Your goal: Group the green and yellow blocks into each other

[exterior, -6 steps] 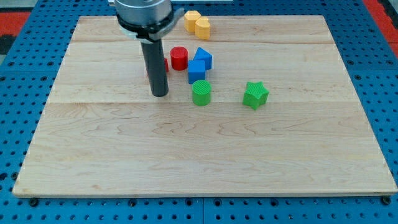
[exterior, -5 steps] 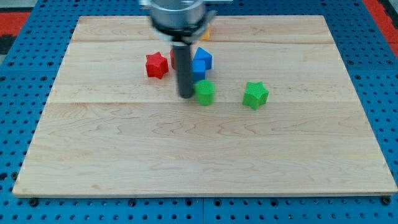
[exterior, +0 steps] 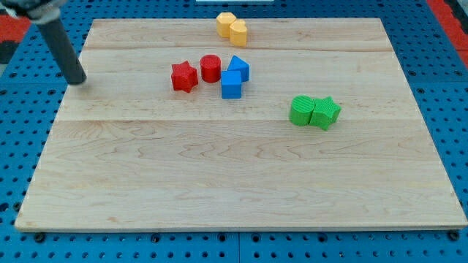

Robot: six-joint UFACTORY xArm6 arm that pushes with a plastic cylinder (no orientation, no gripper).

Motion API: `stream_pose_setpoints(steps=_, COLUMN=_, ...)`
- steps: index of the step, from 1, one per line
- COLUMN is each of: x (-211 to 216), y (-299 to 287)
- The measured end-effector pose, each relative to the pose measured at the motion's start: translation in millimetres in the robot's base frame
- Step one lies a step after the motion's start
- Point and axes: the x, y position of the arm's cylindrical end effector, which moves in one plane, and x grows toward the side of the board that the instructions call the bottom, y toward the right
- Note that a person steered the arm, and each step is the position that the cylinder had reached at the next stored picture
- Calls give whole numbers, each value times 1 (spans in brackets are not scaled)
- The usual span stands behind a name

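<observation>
A green cylinder [exterior: 300, 111] and a green star [exterior: 326, 112] touch each other right of the board's centre. Two yellow blocks [exterior: 232, 28] sit pressed together at the view's top edge of the board. My tip [exterior: 76, 80] is at the board's far left edge, far from all the blocks.
A red star [exterior: 183, 76], a red cylinder [exterior: 210, 68] and two blue blocks [exterior: 234, 76] cluster above the board's centre, between the yellow pair and the green pair. The wooden board [exterior: 219, 183] lies on a blue pegboard surface.
The green cylinder has slid right and now touches the green star, which also shifted right. My rod has moved from beside the cylinder to the board's far left edge.
</observation>
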Motion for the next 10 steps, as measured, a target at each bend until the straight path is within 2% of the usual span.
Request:
stream_pose_setpoints(steps=1, x=-72, y=9)
stream_pose_setpoints(steps=2, x=-118, y=78)
stream_pose_setpoints(steps=3, x=-141, y=151)
stream_pose_setpoints(steps=4, x=-140, y=201)
stream_pose_setpoints(steps=5, x=-138, y=278)
stream_pose_setpoints(steps=6, x=-133, y=298)
stream_pose_setpoints(steps=10, x=34, y=386)
